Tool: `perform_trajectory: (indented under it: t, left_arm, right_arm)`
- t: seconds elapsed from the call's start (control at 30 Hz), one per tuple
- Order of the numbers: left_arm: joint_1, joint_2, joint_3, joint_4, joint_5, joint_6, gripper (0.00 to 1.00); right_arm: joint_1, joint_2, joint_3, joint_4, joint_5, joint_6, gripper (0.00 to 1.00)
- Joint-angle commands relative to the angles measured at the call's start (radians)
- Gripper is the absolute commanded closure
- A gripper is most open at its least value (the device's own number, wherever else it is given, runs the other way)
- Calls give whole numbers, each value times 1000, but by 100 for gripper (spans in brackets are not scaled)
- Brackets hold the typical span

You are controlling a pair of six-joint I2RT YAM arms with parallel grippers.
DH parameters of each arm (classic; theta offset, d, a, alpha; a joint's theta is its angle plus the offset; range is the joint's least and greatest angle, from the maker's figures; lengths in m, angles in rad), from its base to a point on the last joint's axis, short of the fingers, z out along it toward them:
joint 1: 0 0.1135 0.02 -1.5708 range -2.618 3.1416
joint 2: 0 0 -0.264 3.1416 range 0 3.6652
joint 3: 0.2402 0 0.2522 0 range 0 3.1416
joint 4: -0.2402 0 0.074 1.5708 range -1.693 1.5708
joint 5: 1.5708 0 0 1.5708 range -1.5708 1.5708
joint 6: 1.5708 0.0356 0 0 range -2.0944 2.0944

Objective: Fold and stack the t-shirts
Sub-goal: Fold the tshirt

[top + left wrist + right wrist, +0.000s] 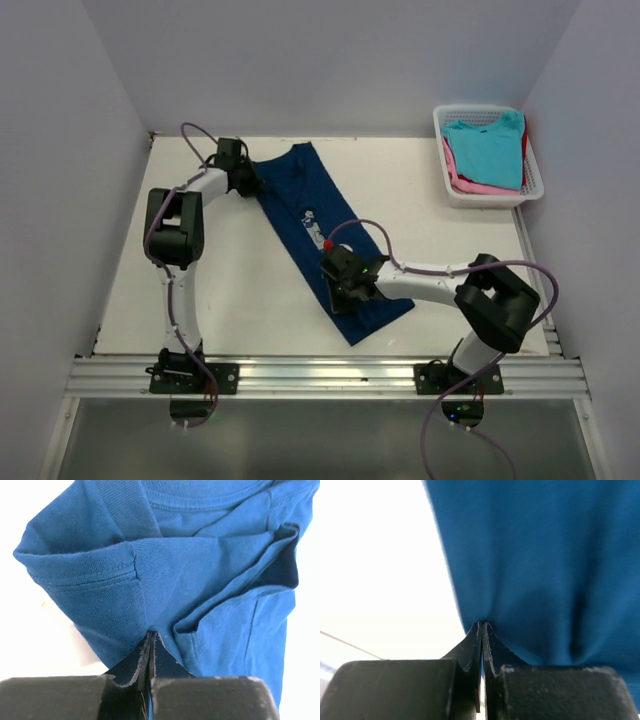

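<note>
The navy blue t-shirt (310,215) lies folded into a long diagonal strip on the white table, its pale print showing mid-strip. My left gripper (244,178) is shut on its far upper-left end; the left wrist view shows the jaws pinching bunched navy cloth (200,575) by a sleeve hem. My right gripper (345,285) is shut on the near lower end; the right wrist view shows the jaws closed on the navy cloth (545,565). A light turquoise t-shirt (487,148) lies on top of a pink one (470,185) in the basket.
The white lattice basket (534,185) stands at the far right corner of the table. Grey walls close in the left, back and right sides. A metal rail (320,375) runs along the near edge by the arm bases.
</note>
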Motion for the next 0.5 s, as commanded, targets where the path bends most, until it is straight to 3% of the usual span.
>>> perform_trajectory:
  t: [0.0, 0.3, 0.47]
  left_arm:
    - [15, 124, 76, -48, 86, 72, 100]
    - [15, 296, 380, -68, 307, 94, 100]
    - [15, 325, 445, -45, 402, 101, 100]
  right_arm:
    - [107, 54, 94, -31, -54, 75, 100]
    - [187, 137, 302, -15, -127, 67, 100]
    - [184, 134, 544, -151, -24, -83, 100]
